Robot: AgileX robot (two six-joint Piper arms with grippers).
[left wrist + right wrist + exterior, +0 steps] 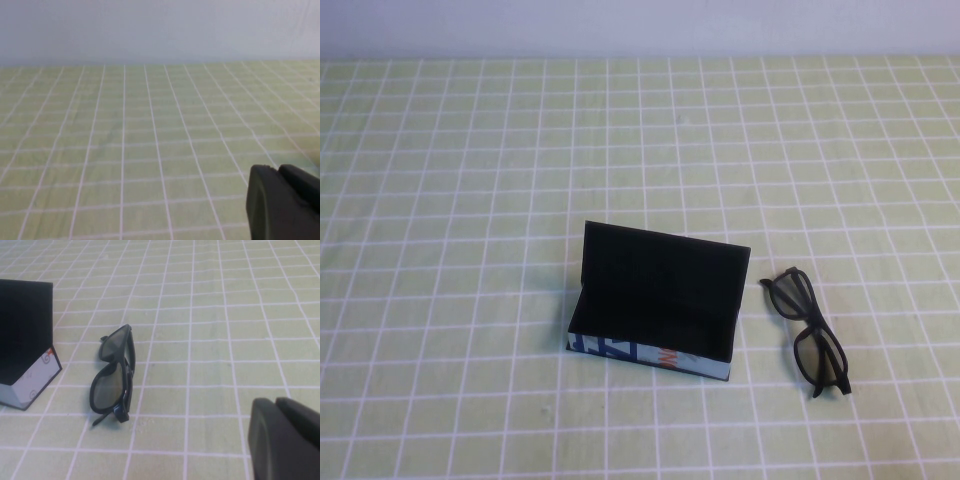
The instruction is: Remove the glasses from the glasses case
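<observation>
The glasses case (658, 290) stands open in the middle of the table, its black lid raised and its white printed front facing me; its black inside shows nothing in it. The black glasses (810, 335) lie folded on the cloth just right of the case, apart from it. In the right wrist view the glasses (114, 375) lie beside the case's end (25, 340). My right gripper (276, 401) is shut and empty, well back from the glasses. My left gripper (279, 169) is shut and empty over bare cloth. Neither arm shows in the high view.
A green cloth with a white grid (470, 200) covers the whole table. A pale wall (640, 25) runs along the far edge.
</observation>
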